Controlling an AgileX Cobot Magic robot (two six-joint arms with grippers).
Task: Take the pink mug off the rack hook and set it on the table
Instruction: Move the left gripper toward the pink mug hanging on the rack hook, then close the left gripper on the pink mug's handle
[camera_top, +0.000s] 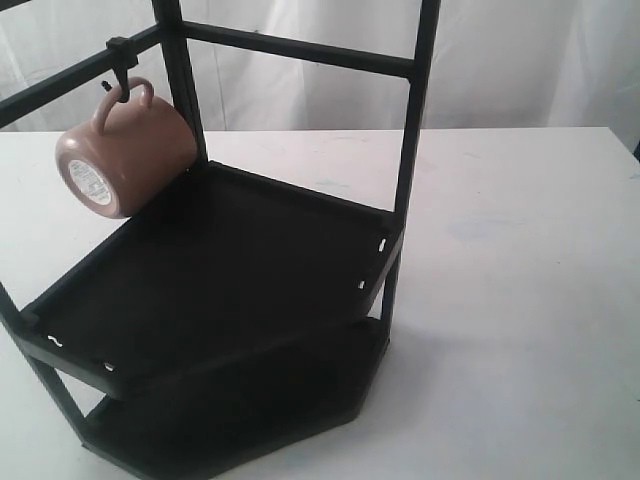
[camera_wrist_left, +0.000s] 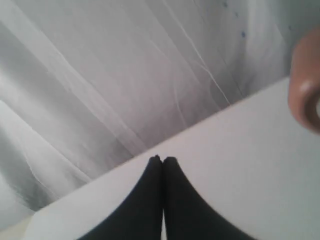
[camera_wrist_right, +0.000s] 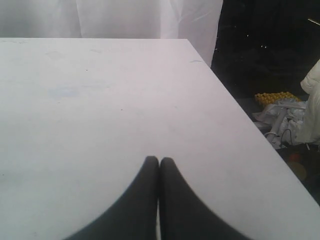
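Left wrist view catches the pink mug (camera_wrist_left: 305, 85) beyond the left gripper (camera_wrist_left: 163, 159), jaws pressed together: the nearer arm.

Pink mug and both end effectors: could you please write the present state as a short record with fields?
pink mug: hangs by its handle from the rack hook, tilted, labelled base towards the exterior camera
rack hook: clipped on a bar of the black rack
table: white, carries the rack; mug not yet on it
left end effector: shut, holds nothing; mug at the edge of its wrist view
right end effector: shut, holds nothing, over the table
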